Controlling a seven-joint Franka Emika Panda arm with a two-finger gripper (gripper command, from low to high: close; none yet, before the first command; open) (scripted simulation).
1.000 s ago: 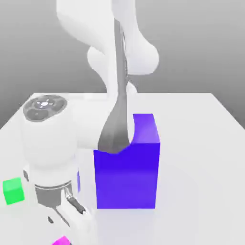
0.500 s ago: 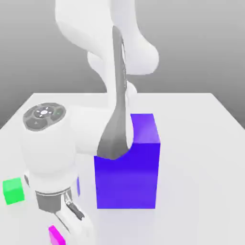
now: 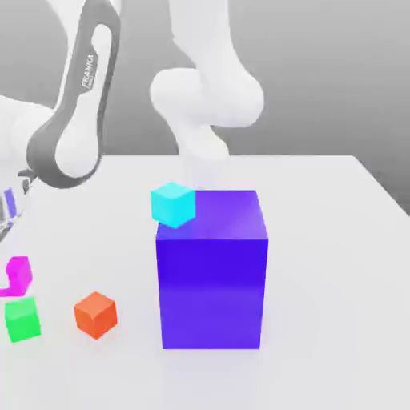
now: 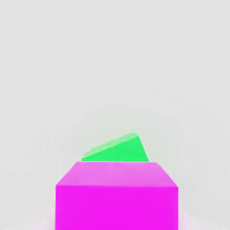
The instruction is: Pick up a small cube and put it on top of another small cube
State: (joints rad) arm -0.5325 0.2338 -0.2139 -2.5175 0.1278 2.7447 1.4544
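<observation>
At the lower left of the exterior view, the pincer, closed as far as its grip allows, appears to hold the small magenta cube [image 3: 21,275] above the small bright green cube [image 3: 22,319]. In the hand view, green lies beyond magenta, angled to it; lowering probably needs alignment first.

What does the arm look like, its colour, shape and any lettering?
The Franka Panda arm is glossy white with smooth, rounded, tube-like segments. A dark grey, round-ended band trims one link and carries small "FRANKA" lettering.
</observation>
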